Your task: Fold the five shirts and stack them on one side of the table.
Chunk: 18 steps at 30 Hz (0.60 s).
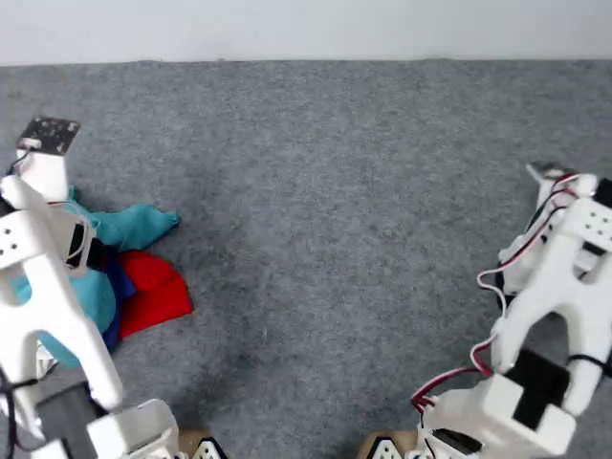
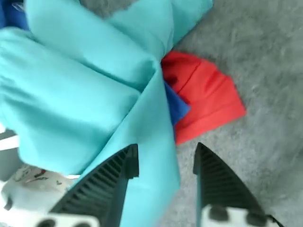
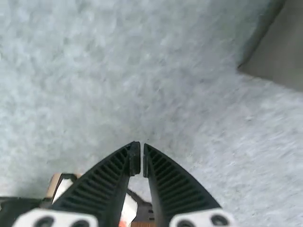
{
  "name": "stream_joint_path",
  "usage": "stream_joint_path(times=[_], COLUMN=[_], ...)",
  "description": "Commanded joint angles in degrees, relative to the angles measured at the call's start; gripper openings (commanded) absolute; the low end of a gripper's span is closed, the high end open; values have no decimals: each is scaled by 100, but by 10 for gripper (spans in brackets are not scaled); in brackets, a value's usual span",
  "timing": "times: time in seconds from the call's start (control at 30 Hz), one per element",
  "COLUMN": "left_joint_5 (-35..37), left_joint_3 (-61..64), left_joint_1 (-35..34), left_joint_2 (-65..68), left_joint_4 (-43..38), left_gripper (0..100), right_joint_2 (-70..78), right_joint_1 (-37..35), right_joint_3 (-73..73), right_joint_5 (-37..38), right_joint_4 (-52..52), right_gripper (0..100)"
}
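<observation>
Shirts (image 1: 129, 277) lie heaped on the counter (image 1: 335, 191) beside the left arm: a teal shirt (image 2: 85, 94) on top, with a blue shirt (image 2: 176, 106) and a red shirt (image 2: 203, 99) beneath. Left jaws stand spread over the teal shirt's edge. Right jaws, pressed together, hang over grey counter well apart.

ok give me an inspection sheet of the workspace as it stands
surface: grey felt table top, flat
job's things: teal shirt, blue shirt and red shirt heaped at the left side, crumpled and overlapping, teal on top; no folded stack
clutter: nothing seen
grippers: left gripper jaws open over the teal shirt; right gripper jaws shut over bare felt
cables: red and white wires looped along the right arm
surroundings: pale wall behind the table
</observation>
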Motion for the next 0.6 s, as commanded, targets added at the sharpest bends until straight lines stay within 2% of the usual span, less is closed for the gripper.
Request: stream_joint_path(times=[0.0, 0.1, 0.23, 0.37, 0.57], left_joint_5=[-123, -167, -677, -703, -695], left_joint_3=[-13, -13, -4, -57, -66], left_joint_1=[-167, -141, 167, 492, 1134], left_joint_2=[352, 730, 1152, 905, -149], left_joint_4=[-255, -378, -334, -132, -141], left_gripper=[202, 167, 13, 13, 13], right_joint_2=[-462, -655, -989, -1288, -1701], right_joint_1=[-75, -57, -57, -57, -57], right_joint_3=[220, 404, 580, 730, 967], right_joint_5=[-53, -53, -53, -53, -53], right_joint_4=[224, 224, 224, 224, 224], right_gripper=[9, 9, 9, 9, 9])
